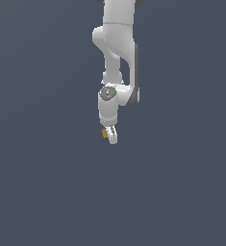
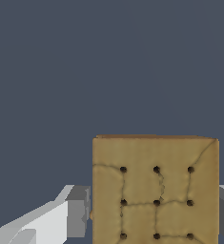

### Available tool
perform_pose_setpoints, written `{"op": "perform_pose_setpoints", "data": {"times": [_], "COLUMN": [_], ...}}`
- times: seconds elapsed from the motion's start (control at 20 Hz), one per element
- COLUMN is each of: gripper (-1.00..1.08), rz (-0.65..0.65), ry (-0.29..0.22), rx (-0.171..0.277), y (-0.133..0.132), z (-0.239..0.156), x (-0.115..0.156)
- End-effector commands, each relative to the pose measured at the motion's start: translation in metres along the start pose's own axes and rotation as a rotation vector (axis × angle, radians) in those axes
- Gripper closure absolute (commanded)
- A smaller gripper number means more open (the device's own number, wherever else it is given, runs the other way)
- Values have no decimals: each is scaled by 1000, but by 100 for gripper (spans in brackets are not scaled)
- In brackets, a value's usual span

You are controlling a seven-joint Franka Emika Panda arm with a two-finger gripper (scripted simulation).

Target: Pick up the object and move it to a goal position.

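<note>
a: what does your block (image 2: 155, 190) look like?
b: tan-brown and boxy, with dark dots in a grid and thin cracks between them.
a: where is it?
b: your gripper (image 1: 109, 134) clasps it between the fingers (image 2: 75, 212), aloft under the arm.

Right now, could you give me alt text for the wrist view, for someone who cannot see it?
A tan-brown block with nine dark dots and crack-like lines fills the lower part of the picture, sitting between the two grey-and-white fingers of the tool. Behind it is only a plain dark blue-grey background.
</note>
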State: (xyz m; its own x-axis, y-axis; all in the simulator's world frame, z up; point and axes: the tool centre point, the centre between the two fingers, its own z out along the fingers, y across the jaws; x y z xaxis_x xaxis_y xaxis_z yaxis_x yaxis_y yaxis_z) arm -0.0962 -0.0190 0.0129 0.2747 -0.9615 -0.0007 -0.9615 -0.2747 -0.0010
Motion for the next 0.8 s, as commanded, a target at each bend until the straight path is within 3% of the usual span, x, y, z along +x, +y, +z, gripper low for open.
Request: {"op": "perform_pose_setpoints", "data": {"times": [0.0, 0.75], "gripper": [108, 108], "rz": [0, 0], "ry": [0, 0], "rx": [-1, 1], "y": [1, -2], "z": [1, -14], "x": [0, -13]}}
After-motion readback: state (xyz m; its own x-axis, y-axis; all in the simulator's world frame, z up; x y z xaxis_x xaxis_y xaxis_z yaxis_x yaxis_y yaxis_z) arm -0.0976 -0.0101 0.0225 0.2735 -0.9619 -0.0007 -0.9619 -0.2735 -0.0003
